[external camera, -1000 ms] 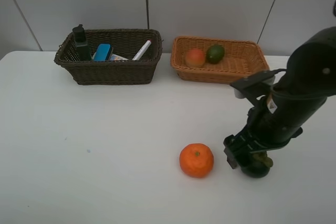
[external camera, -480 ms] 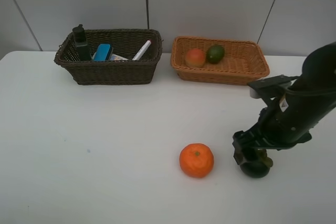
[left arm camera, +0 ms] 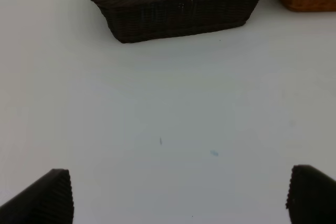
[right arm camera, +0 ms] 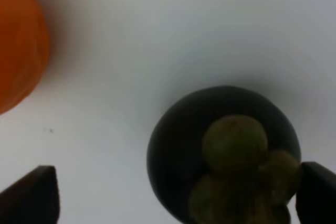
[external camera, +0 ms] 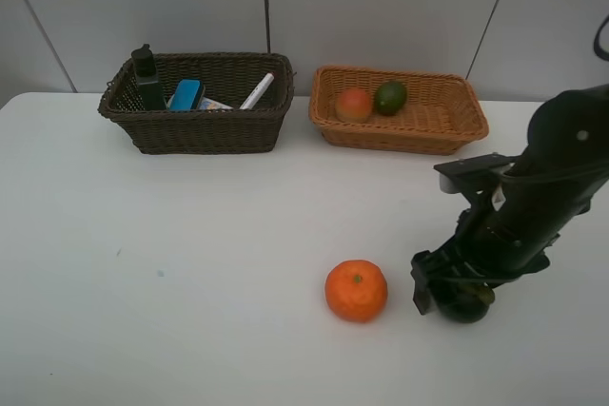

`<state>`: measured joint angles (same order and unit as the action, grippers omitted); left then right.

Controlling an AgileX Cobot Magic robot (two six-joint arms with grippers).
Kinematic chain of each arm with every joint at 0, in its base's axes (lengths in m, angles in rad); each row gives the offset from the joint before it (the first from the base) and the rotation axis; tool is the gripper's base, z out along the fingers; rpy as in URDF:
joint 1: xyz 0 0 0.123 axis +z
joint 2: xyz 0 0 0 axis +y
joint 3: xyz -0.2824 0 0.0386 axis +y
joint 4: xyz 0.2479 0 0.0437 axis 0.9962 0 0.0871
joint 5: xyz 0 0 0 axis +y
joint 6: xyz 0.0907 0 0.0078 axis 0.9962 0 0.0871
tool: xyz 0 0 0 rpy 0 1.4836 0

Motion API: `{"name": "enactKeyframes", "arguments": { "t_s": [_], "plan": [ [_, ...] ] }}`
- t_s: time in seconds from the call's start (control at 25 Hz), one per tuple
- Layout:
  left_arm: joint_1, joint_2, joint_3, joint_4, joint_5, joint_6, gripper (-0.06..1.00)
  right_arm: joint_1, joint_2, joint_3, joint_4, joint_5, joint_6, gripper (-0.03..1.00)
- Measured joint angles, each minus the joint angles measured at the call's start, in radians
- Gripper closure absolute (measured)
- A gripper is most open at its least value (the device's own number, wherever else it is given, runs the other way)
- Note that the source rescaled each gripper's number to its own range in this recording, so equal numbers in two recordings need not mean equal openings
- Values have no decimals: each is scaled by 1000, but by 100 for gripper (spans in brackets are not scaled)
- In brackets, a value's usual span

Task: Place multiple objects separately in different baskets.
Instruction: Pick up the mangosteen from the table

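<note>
The dark brown basket [external camera: 195,125] at the back left holds a dark green pump bottle [external camera: 146,78], a blue and black block-shaped object [external camera: 186,94] and a white marker [external camera: 257,90]. In the light tan basket [external camera: 438,121] lie a red-orange fruit [external camera: 353,104] and a green fruit [external camera: 389,97]. An orange fruit [external camera: 356,290] sits on the table. My right gripper [external camera: 447,294] hangs open low over the dark fruit [right arm camera: 226,156], one finger on each side [right arm camera: 29,198]. My left gripper [left arm camera: 178,198] is open over bare table, facing the dark basket [left arm camera: 178,17].
The white table [external camera: 190,263] runs back to a grey panelled wall behind the baskets. My right arm's dark body [external camera: 542,197] rises over the table's right side. The orange fruit [right arm camera: 18,51] lies close beside the dark fruit.
My right arm has swung a little right and back left above the dark fruit, its gripper staying low and open over it. Fruits and baskets have not moved.
</note>
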<state>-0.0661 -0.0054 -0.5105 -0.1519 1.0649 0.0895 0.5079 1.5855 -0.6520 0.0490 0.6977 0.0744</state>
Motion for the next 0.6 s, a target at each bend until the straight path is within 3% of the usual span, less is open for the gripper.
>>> {"name": "enactKeyframes", "arguments": {
  "t_s": [0.6],
  "plan": [
    [0, 0, 0, 0, 0, 0, -6, 0, 132, 1, -12, -41, -4, -3]
  ]
}}
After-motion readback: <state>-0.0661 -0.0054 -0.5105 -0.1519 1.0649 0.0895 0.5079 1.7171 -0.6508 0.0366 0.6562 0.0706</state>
